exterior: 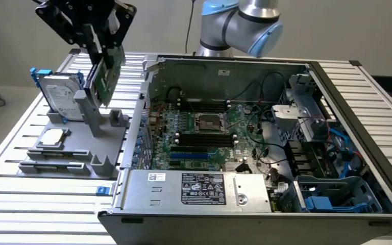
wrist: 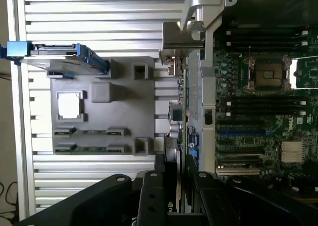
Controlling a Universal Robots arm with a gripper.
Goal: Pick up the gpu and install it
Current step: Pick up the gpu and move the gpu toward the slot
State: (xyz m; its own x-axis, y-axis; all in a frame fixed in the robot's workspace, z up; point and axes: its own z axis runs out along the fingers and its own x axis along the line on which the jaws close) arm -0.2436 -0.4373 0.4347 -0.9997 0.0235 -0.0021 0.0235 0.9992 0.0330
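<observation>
You have the fingers (exterior: 94,40) pinching the gpu (exterior: 108,76), hanging upright above the gray holder (exterior: 80,148), at 10 o'clock from the open case (exterior: 250,232), exterior view.

Raised high — end effector (exterior: 104,48) pinched closed, pointing downward.

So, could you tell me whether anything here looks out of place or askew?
Nothing stands out. The gpu hangs on edge in the gripper, up near the grey holder; the hard drive stands in its slot and the processor lies flat in its pocket. No spill or damage shows.
</observation>
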